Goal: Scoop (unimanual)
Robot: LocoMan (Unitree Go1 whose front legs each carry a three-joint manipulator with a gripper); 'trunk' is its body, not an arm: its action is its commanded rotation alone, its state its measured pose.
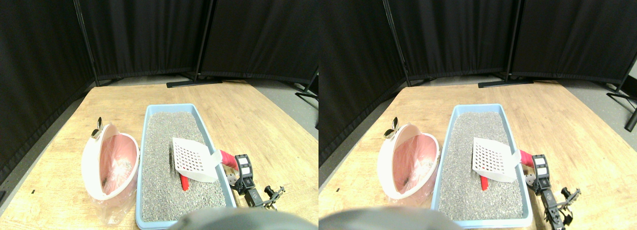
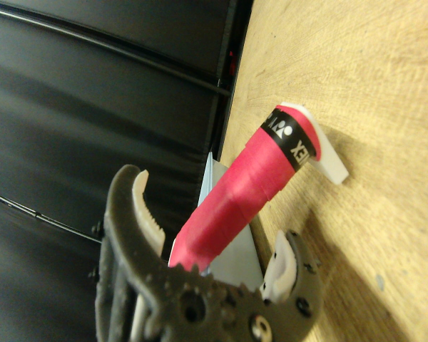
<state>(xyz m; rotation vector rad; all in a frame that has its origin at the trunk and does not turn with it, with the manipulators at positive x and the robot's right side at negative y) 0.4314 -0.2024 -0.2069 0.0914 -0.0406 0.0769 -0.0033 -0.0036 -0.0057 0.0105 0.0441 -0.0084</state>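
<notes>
The white slotted scoop (image 1: 193, 159) sits over the blue litter tray (image 1: 149, 140), its perforated blade tilted and raised above the grey litter (image 1: 166, 135) in the middle of the tray, toward the tray's right wall. Its red wrapped handle (image 1: 229, 160) crosses that right wall and runs out to the right gripper (image 1: 242, 171), which stands just outside the tray on the wooden tabletop (image 1: 249, 120). In the wrist view the handle (image 2: 250, 192) passes between the two dark jaws of the gripper (image 2: 214, 235), whose pale pads (image 2: 148, 214) stand on either side of it; the jaws are spread fairly wide and whether the pads press the handle I cannot tell. The handle's white end cap (image 2: 327, 153) lies beyond a black printed band.

A small red object (image 1: 184, 183) lies on the litter just under the scoop's near edge. Just left of the tray, touching or almost touching its left wall, is a white bin (image 1: 92, 163) lined with a pink bag (image 1: 119, 155), tipped so its mouth faces the tray. Behind the table, beyond the tray's far end, hang black curtain screens (image 1: 149, 31).
</notes>
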